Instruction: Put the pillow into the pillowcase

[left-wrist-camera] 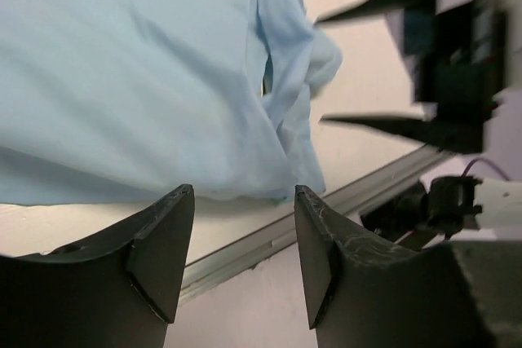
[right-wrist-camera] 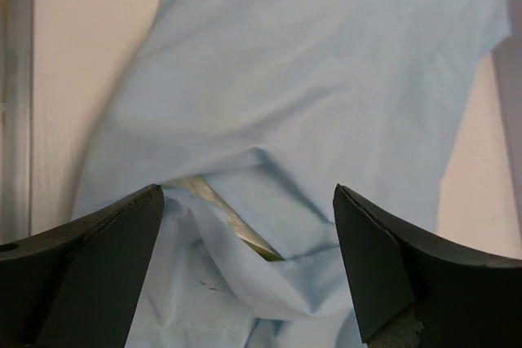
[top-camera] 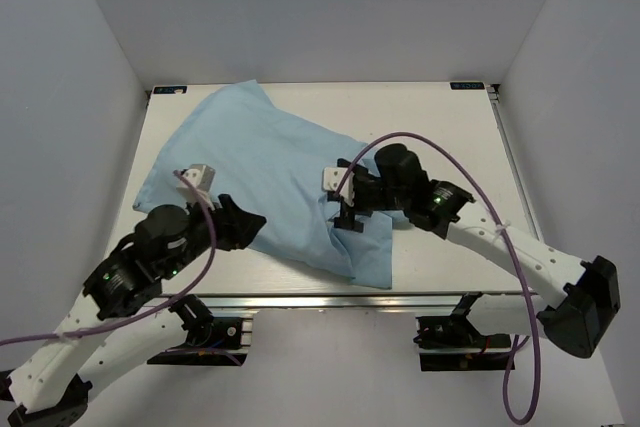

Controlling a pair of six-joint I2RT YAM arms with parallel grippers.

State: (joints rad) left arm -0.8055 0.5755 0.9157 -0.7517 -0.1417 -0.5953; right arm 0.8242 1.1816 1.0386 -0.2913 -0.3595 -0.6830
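The pillowcase (top-camera: 270, 182) lies slantwise on the bench (top-camera: 440, 127), its closed end toward the far-left corner and its mouth by the middle of the near edge. It bulges all along, so the pillow (right-wrist-camera: 236, 224) seems almost wholly inside. Only a thin yellow sliver shows in the right wrist view, between the rumpled folds of the mouth.

The right jaws stand wide apart just over that mouth, holding nothing. They are placed, I judge, to take a fresh hold on the loose hem and draw it over the last of the pillow. The left jaws are partly spread at the case's near-left side, close to the bench's near edge, with no cloth between them — a spot from which they could pin or tug the cloth. The hem is bunched, so a clean grip on one layer may be hard.
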